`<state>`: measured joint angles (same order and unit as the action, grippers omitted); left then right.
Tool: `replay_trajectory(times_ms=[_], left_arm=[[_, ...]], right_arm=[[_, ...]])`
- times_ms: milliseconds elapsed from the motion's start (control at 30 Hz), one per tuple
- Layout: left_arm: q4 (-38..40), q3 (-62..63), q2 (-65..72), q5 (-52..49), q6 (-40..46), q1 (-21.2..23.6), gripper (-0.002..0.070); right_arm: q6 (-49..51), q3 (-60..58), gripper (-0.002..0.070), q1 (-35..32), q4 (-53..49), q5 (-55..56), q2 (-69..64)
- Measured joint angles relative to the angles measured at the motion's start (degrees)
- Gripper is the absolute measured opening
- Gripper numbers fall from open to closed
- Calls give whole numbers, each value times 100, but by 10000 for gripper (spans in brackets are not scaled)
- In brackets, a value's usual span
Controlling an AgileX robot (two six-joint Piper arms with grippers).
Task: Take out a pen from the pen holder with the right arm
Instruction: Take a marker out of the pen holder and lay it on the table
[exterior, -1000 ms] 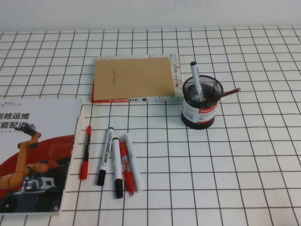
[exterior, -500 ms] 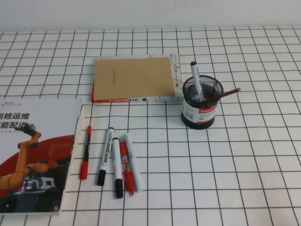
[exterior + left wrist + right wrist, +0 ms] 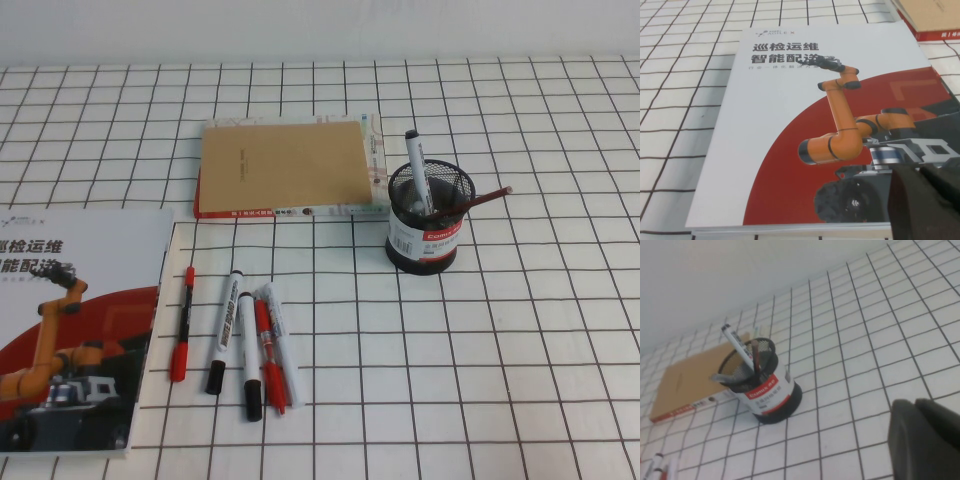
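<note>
A black mesh pen holder point(image 3: 424, 225) with a red-and-white label stands right of the table's middle. A white marker point(image 3: 417, 170) with a black cap stands in it, and a thin red pencil point(image 3: 485, 197) leans out over its right rim. Neither arm shows in the high view. In the right wrist view the pen holder point(image 3: 765, 390) lies well ahead of my right gripper point(image 3: 915, 405), which is shut on nothing above bare tablecloth. The marker point(image 3: 737, 345) sticks up from the holder there. My left gripper point(image 3: 920, 172) hangs shut and empty over the brochure point(image 3: 815, 125).
A brown-covered book point(image 3: 285, 165) lies just left of the holder. The robot-arm brochure point(image 3: 70, 320) covers the front left corner. Several loose markers and pens point(image 3: 240, 340) lie side by side between brochure and table middle. A checked cloth covers the table.
</note>
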<state>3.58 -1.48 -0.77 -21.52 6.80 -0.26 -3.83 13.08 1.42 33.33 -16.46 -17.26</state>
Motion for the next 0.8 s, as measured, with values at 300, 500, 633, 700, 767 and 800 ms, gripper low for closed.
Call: replay_trajectory(times_ms=[300,500,633,700,767,800], left_arm=[[0,0,0,0,0,0,-4],[0,0,0,0,0,0,-4],[0,0,0,0,0,0,-5],[0,0,0,0,0,0,-4],[0,0,0,0,0,0,-4],[0,0,0,0,0,0,-4]], right_arm=[[-940,1166,-16,0,182,-41,-2351],[-1305,1435,-16,368,366,466,-3187],[-1262,1491,-16,1212,350,1226,-3751],[-1073,1491,-16,1729,135,1902,-4018],[-865,1465,-16,2188,-215,2768,-4240],[-721,1414,-16,2418,-440,3249,-4356]])
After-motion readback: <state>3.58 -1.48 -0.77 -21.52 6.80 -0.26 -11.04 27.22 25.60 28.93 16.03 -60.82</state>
